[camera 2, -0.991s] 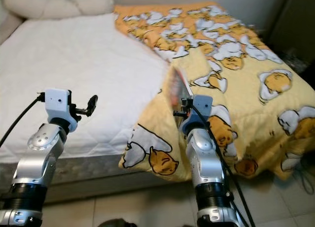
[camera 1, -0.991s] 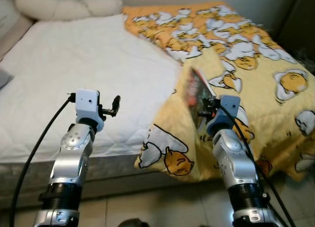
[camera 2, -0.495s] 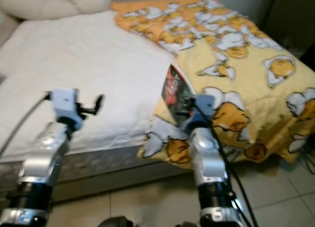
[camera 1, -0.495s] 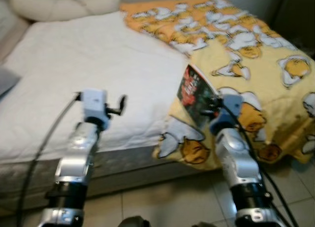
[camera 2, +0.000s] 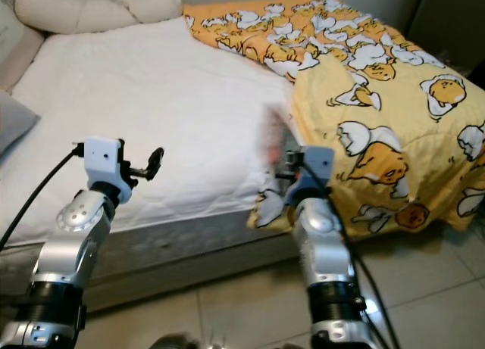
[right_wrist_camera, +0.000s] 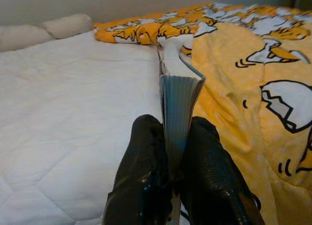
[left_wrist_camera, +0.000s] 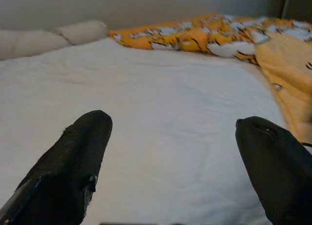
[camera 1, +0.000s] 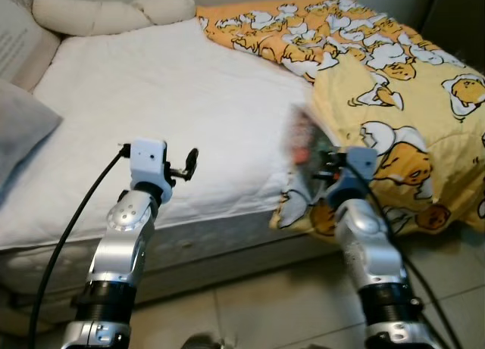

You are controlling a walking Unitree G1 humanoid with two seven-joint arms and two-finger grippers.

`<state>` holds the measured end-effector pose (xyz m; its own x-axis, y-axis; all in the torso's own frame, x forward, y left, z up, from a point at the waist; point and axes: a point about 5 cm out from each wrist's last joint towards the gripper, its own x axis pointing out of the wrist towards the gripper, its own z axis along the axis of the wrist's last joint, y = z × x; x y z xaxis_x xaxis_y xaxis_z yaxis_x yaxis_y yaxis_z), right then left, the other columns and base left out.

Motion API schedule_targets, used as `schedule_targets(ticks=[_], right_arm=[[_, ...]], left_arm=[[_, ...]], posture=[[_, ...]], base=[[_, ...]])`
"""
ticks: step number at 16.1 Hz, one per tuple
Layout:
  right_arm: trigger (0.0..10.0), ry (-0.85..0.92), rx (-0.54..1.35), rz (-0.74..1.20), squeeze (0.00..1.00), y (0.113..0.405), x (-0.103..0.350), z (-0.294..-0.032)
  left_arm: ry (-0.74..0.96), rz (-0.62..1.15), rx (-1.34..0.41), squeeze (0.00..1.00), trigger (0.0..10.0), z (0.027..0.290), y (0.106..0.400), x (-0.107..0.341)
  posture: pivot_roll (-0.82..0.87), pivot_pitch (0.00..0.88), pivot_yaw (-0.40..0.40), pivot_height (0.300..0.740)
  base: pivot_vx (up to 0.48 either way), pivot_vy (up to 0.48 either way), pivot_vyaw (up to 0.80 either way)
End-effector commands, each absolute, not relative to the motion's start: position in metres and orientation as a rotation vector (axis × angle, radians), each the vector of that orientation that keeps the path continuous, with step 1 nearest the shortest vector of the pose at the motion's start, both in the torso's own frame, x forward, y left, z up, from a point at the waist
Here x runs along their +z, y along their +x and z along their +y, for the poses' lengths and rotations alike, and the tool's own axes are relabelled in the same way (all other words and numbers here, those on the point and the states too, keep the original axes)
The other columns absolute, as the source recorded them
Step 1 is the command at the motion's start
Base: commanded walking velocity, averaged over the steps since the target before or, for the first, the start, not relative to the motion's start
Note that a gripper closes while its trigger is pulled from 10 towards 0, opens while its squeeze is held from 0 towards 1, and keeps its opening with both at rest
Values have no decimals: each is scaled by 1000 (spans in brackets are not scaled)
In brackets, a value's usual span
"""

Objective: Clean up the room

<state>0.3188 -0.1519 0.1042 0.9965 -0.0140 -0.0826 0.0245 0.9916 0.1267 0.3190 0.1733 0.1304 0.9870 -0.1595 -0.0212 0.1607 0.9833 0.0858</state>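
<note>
My right gripper (right_wrist_camera: 170, 137) is shut on a book (right_wrist_camera: 178, 86) and holds it upright by its lower edge, in front of the bed's near edge. The book (camera 1: 305, 143) has a dark, reddish cover and looks blurred in the eye views. It stands where the white mattress (camera 1: 151, 99) meets the yellow egg-print blanket (camera 1: 402, 114). My left gripper (camera 1: 186, 164) is raised over the mattress's front part. Its fingers (left_wrist_camera: 73, 161) are spread open with nothing between them.
A long cream bolster (camera 1: 106, 12) lies along the head of the bed. A grey pillow (camera 1: 23, 129) sits at its left side. The blanket hangs over the bed's right front corner towards the tiled floor (camera 1: 258, 311). Dark furniture (camera 1: 462, 16) stands at the far right.
The whole view has shifted: the grey pillow has come into view at the left and more floor shows. The right gripper still holds the book, and the left stays open.
</note>
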Motion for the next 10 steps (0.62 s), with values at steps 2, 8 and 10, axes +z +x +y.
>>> schedule_targets(ticks=[2, 8, 10], right_arm=[[10000, 142, 17, 23, 0, 323, 117, -140], [10000, 147, 16, 28, 0, 322, 116, -140], [10000, 149, 16, 31, 0, 322, 115, -140]], left_arm=[[97, 33, -130, 0, 10000, 184, 317, 127], [98, 34, -130, 0, 10000, 184, 317, 127], [98, 34, -131, 0, 10000, 184, 317, 127]], posture=[[30, 0, 59, 740], [31, 0, 60, 740], [31, 0, 59, 740]], base=[[0, 368, 0], [0, 368, 0], [0, 368, 0]])
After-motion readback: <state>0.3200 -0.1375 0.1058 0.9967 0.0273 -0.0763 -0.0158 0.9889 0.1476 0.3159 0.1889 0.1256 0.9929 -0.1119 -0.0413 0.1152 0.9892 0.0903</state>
